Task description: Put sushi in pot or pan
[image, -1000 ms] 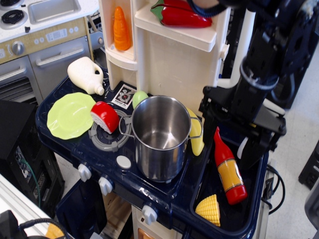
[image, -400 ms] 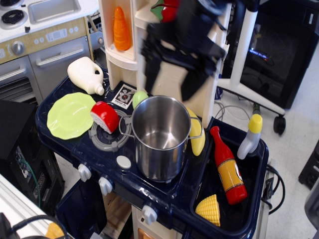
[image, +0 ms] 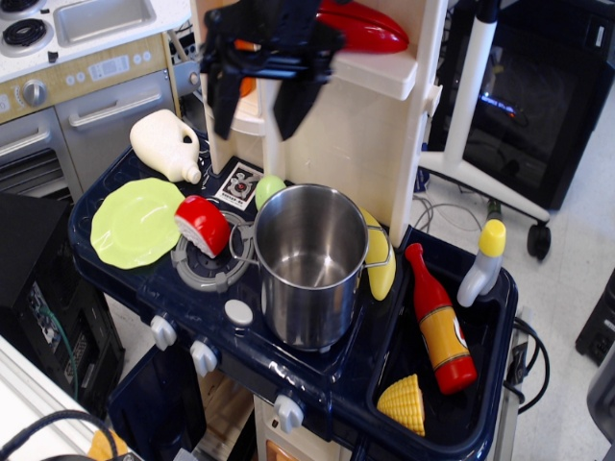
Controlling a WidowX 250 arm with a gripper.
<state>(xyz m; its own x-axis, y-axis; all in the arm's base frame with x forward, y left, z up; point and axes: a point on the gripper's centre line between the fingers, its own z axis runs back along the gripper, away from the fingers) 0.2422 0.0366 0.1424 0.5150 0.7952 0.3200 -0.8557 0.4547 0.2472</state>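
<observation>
The pot [image: 309,262] stood near the tabletop's [image: 144,288] front edge. Just left of it, the sushi [image: 203,225] lay on a burner, beside a green plate [image: 135,222]. Above the far edge hung the gripper [image: 255,108], jaws spread, empty.

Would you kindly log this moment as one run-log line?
gripper: open, empty, raised behind the sushi | sushi: on burner, left of pot | pot: upright, empty | step: grasp not yet made

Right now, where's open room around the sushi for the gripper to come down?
Sushi is open above and toward the jug. Plate borders its left; pot crowds its right. The open gripper hangs above.
</observation>
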